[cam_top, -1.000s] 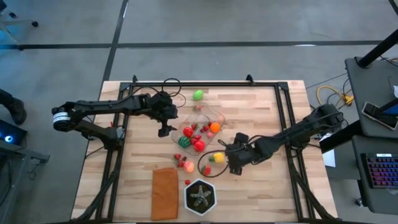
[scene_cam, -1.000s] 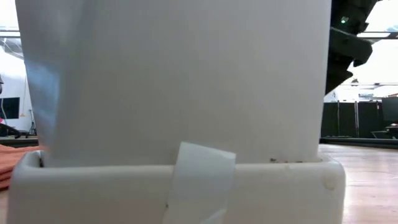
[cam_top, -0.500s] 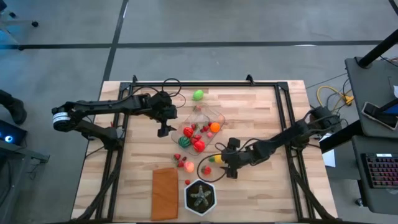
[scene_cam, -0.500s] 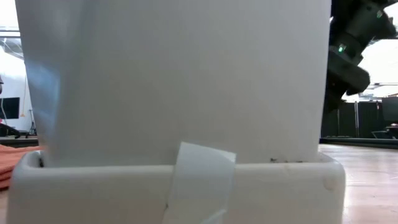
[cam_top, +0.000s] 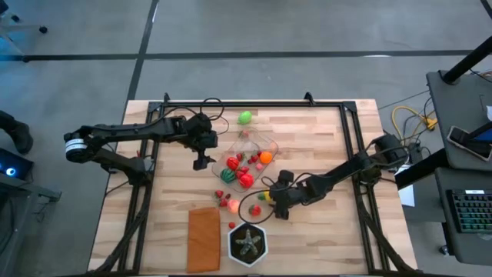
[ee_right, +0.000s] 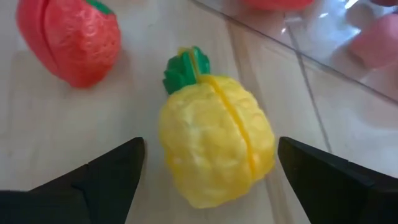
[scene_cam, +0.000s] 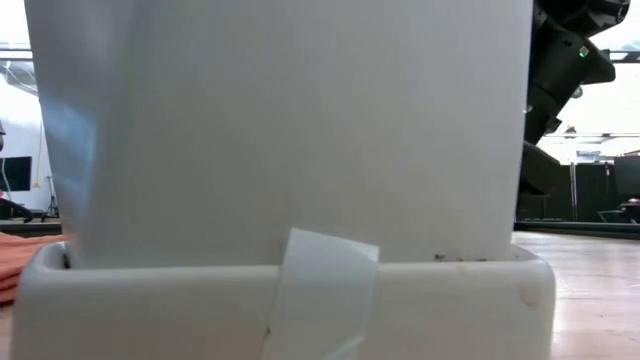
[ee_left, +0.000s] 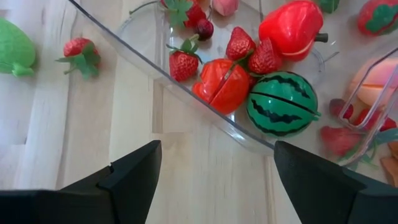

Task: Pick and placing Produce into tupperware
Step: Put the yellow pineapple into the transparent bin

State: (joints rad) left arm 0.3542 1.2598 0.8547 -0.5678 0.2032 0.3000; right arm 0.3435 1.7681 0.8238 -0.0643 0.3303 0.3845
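Observation:
The clear tupperware [cam_top: 250, 158] lies mid-table and holds produce: a striped watermelon [ee_left: 283, 112], a tomato [ee_left: 221, 84], a red pepper [ee_left: 292, 28] and strawberries. My left gripper [cam_top: 201, 159] hangs open just left of it, above bare wood. A yellow pineapple [ee_right: 214, 149] with a green top lies on the table near the tupperware's near corner. My right gripper [ee_right: 211, 180] is open and low over it, one finger on each side, not touching. A red strawberry [ee_right: 68, 40] lies beside it.
Loose strawberries [cam_top: 227, 201] lie near the pineapple and a green piece [cam_top: 244, 117] at the far side. A flat orange-brown rectangle [cam_top: 203, 238] and a white hexagonal pot with a plant [cam_top: 247, 242] sit at the near edge. A white object [scene_cam: 280, 150] blocks the low view.
My right gripper has come down and moved toward the table's left, onto the pineapple, so that its open fingers now stand on either side of it. The produce and the tupperware have stayed in place.

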